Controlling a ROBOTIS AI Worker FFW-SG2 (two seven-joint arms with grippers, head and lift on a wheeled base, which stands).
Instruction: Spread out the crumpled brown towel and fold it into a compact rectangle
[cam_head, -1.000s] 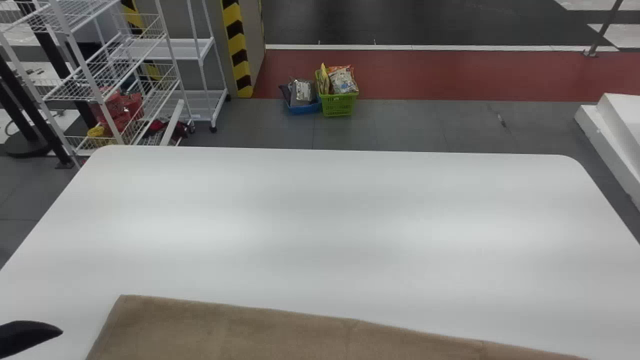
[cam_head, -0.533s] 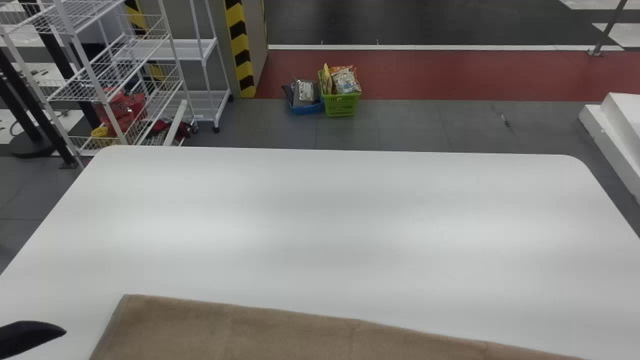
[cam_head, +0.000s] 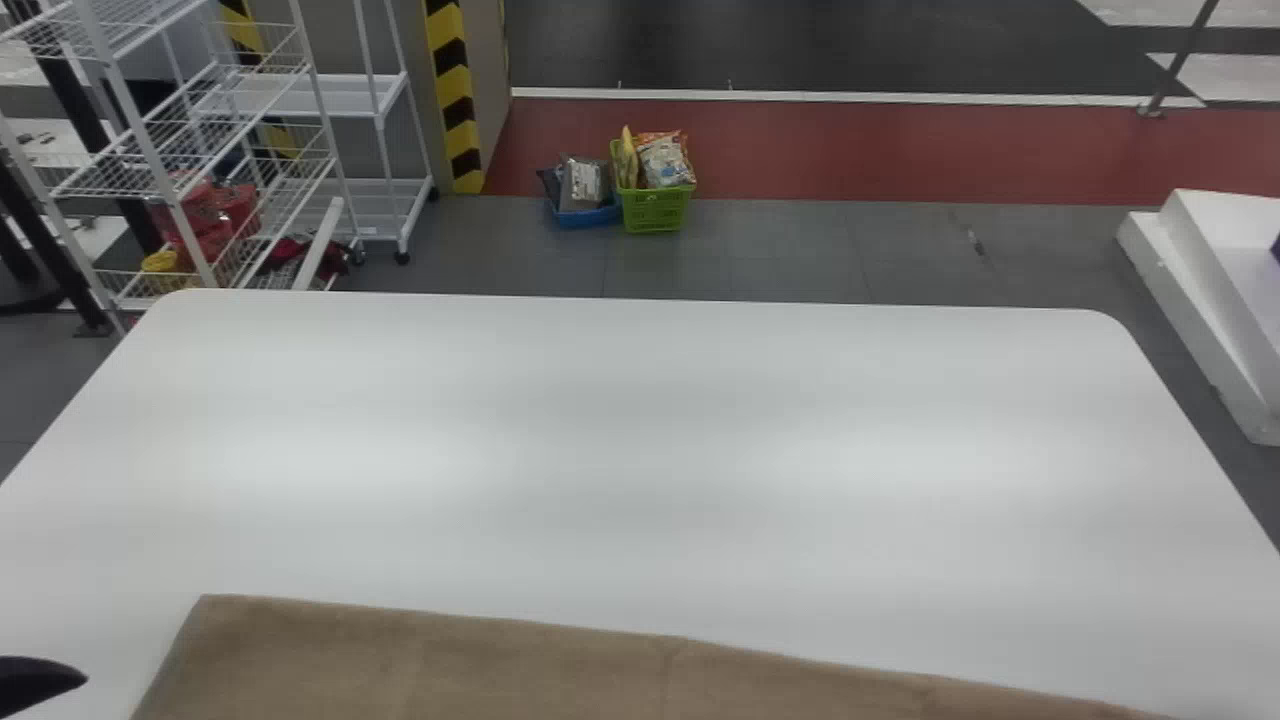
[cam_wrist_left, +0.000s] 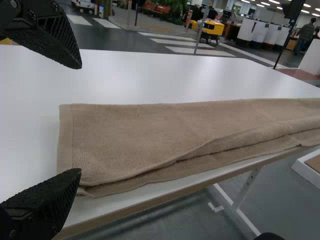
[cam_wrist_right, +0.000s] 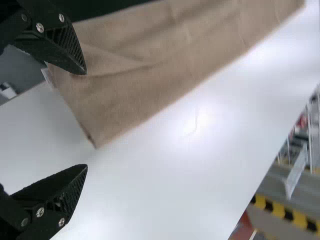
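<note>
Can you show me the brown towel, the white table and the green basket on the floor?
Brown towel (cam_wrist_left: 145, 132): left wrist view, on its top layer.
White table (cam_head: 640, 430): head view, on its bare top.
Green basket (cam_head: 656, 211): head view, on its side wall.

The left gripper (cam_head: 42, 683) was at the head view's lower left, with its fingers apart. The right gripper (cam_wrist_right: 86, 119) also had its fingers spread.

We see a white, smooth-topped table (cam_head: 640, 450) with rounded far corners and a tan-coloured edge. Along its near side we find a long brown cloth towel (cam_head: 430, 670), folded in layers, its far edge slanting closer to us towards the right.
</note>
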